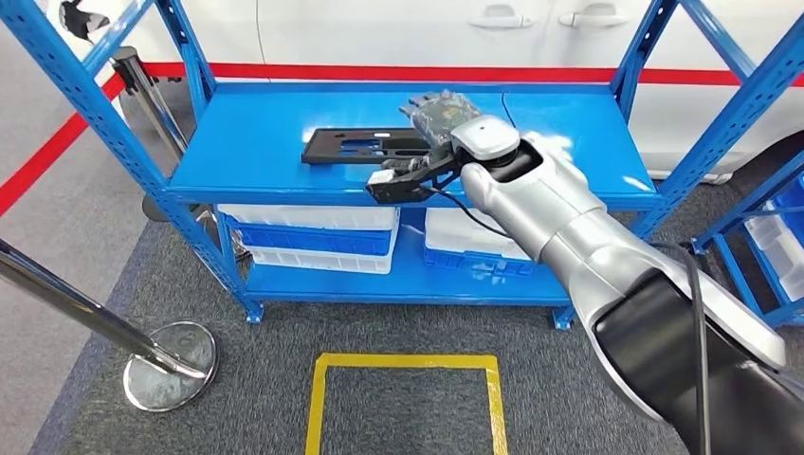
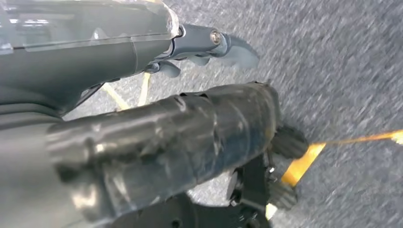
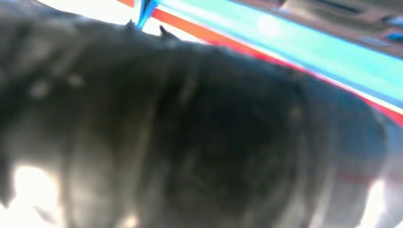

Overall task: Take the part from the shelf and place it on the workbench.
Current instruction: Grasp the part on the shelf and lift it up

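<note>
Shelf (image 1: 246,156) of blue steel stood ahead, its top deck carrying a flat black part (image 1: 356,145) with slots cut through it. The right arm (image 1: 569,237) reached up and forward from the lower right, silver along the forearm and dark at the upper section, the wrist bent so that the right hand (image 1: 434,121) lay over the deck at the part's right end. Its back faced up, fingers pointing left and away toward the white car (image 1: 379,28) behind the shelf. The hand overlapped the part's end, but the fingers had not closed on it; the right wrist view was a dark blur. The part lay flat on the deck.

The left hand (image 2: 204,45) hung low over grey carpet (image 2: 342,71) crossed by yellow tape (image 2: 304,161), its fingers open with nothing between them.

White and blue bins (image 1: 313,237) sat on the lower deck. A chrome post (image 1: 161,365) stood on the floor to the left.
</note>
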Robot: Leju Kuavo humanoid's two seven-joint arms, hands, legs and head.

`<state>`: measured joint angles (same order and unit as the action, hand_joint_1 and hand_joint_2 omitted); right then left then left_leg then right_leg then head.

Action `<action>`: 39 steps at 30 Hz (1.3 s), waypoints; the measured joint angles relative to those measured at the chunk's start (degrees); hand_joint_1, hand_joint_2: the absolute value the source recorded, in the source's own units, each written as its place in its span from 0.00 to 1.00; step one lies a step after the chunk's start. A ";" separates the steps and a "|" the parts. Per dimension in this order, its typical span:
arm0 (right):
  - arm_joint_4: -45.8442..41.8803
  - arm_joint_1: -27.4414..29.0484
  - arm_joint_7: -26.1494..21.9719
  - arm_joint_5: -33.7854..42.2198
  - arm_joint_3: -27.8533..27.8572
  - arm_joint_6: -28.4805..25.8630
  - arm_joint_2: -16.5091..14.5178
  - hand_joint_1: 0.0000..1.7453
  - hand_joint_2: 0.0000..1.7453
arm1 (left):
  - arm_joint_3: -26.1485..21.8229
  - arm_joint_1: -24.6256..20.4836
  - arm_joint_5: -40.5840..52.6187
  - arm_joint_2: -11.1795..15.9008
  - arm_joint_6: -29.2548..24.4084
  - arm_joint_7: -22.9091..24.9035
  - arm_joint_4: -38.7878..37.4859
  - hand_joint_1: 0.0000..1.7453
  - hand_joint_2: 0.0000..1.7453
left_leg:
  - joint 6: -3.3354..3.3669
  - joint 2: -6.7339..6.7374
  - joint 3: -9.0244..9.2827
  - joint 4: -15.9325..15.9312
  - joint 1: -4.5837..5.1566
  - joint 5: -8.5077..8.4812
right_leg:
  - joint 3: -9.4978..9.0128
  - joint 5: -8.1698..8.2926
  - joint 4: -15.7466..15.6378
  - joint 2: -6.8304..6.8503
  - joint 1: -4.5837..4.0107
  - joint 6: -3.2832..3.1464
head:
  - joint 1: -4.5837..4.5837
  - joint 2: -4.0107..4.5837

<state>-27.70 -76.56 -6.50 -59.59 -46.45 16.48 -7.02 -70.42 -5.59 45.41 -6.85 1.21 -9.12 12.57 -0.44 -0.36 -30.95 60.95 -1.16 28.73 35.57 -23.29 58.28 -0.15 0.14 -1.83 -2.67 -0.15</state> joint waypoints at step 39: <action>-1.72 3.08 -3.63 4.01 -4.22 1.52 -1.62 0.00 0.00 | -0.02 0.20 1.31 0.60 0.75 0.22 -0.02 0.00 0.00 | -0.42 0.19 -8.38 3.96 -0.05 -4.37 | -2.96 -3.42 0.66 -0.06 -0.17 -0.28 | 0.02 -0.01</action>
<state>-29.42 -73.48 -10.13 -55.58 -50.66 18.00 -8.64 -70.44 -5.39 46.71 -6.25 1.97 -8.90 12.55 -0.86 -0.17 -39.33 64.91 -1.21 24.36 32.61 -26.71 58.94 -0.22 -0.03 -2.11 -2.65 -0.15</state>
